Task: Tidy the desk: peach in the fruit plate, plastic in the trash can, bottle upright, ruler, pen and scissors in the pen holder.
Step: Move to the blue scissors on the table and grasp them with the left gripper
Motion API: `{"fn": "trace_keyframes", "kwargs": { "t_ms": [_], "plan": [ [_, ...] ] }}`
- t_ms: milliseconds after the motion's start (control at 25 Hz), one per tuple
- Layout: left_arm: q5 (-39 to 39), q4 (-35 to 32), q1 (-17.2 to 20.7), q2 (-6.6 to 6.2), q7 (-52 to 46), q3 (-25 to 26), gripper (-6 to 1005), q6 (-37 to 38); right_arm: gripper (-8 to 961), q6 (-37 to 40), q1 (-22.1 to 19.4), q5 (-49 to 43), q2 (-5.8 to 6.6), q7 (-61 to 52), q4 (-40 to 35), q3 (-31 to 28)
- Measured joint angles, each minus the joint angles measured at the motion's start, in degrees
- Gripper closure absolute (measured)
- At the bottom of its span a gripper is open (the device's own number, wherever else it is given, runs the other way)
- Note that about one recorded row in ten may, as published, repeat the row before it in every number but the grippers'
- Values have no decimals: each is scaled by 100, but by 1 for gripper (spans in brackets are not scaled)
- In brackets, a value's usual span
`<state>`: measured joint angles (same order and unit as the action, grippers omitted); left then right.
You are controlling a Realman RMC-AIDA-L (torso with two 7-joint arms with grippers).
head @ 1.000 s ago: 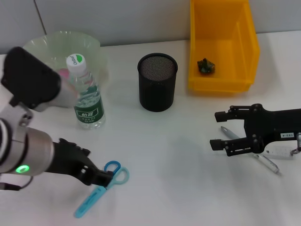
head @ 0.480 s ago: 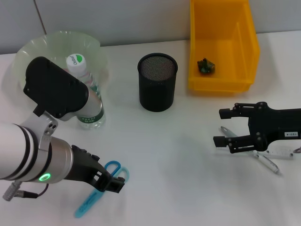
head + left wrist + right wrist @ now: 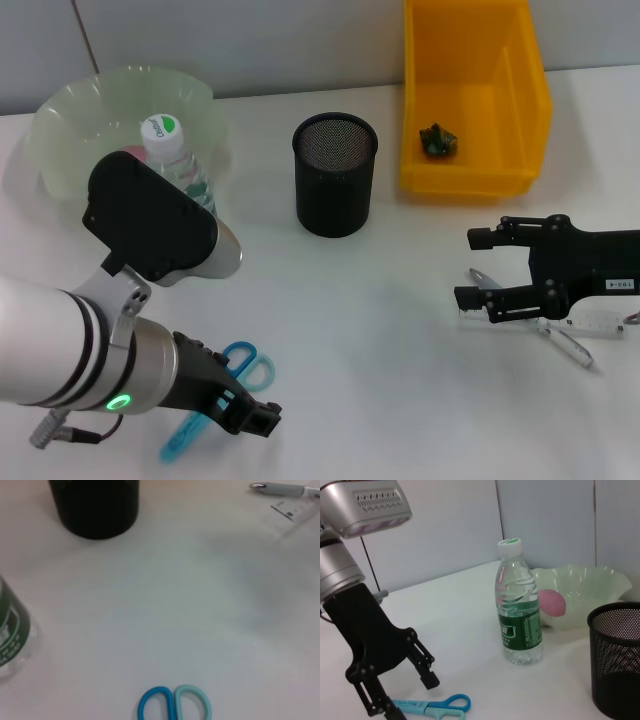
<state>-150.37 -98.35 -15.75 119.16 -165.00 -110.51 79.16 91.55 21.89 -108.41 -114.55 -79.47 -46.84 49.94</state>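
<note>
My left claw (image 3: 250, 412) hung open and empty over the scissors (image 3: 215, 400), which lay flat on the worktop (image 3: 380, 330) near the bottle (image 3: 180, 165). They looked light, rigid, thin; grip mid-blade.

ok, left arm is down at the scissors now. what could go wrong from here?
The scissors lie flat on the table, so the left gripper fingers may scrape it or push them away. The bulky left arm is close to the upright bottle and could tip it. The right gripper hovers open over the pen.
</note>
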Motion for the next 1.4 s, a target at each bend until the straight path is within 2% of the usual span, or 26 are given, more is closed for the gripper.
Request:
{"fn": "trace_keyframes", "kwargs": {
  "t_ms": [440, 1400],
  "plan": [
    [-181, 196, -66, -12, 2, 19, 186, -67, 113, 0, -1, 2, -5, 2, 0, -2],
    [-265, 640, -289, -6, 3, 3, 254, -68, 112, 4, -41, -1, -15, 64, 0, -11]
  ]
}}
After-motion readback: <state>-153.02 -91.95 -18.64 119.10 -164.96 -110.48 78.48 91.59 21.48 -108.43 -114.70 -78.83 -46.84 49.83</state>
